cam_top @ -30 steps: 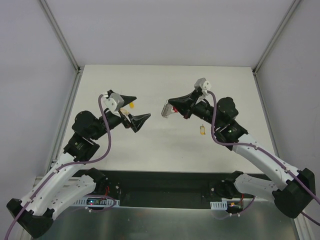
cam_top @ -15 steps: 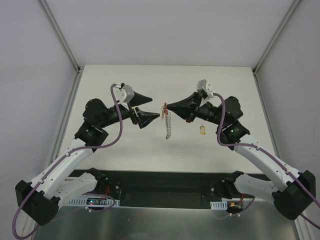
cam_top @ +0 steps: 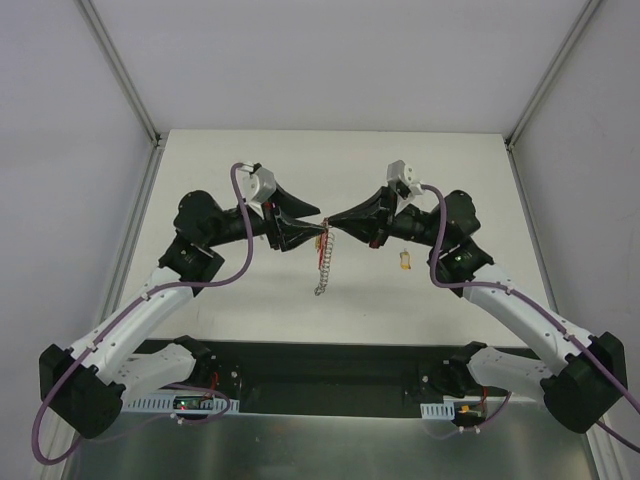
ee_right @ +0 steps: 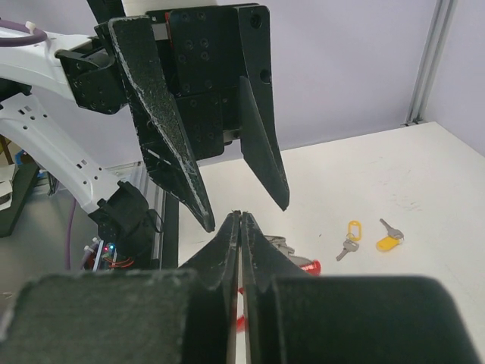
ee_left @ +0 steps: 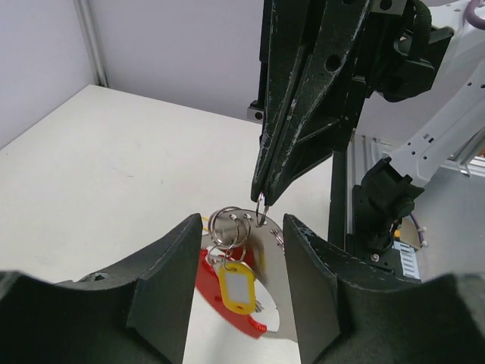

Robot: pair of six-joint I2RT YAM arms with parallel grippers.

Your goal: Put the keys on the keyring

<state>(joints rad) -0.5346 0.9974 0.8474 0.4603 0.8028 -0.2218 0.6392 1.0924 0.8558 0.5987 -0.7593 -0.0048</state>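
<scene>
1. Since a second ago the left arm has swung in toward the middle of the desk (cam_top: 455,175), so the left pincer (cam_top: 312,227) now meets the right pincer (cam_top: 335,221) almost tip to tip. Its jaws have narrowed from wide to roughly half.
2. Over the same second the keyring (cam_top: 321,262) has gone from bunched beside the right fingers to hanging straight down. Its grey-white ribbed strap (cam_top: 319,280) dangles below both tips. Whether its lower end touches the desk is not clear from the top view.
3. The right pincer is clenched, nipping a small silver split ring (ee_left: 261,206) at its very tip (the left wrist view shows this best). The rest of the keyring hangs from that ring.
4. The left pincer is released. Its fingers (ee_left: 163,288) stand apart on either side of the hanging cluster, with a gap on each side and nothing gripped.
5. Just below the pinched ring sit two larger silver rings (ee_left: 226,224). Under them hangs a yellow tag (ee_left: 235,285) with a white window, probably the head of a key already threaded on, though its blade is mostly hidden. The red loop (ee_left: 208,279) lies behind the tag.
6. Two loose keys (ee_right: 388,243) with yellow heads lie close together on the desk. They are off to the robot's left of the pincers, apart from the keyring.
</scene>
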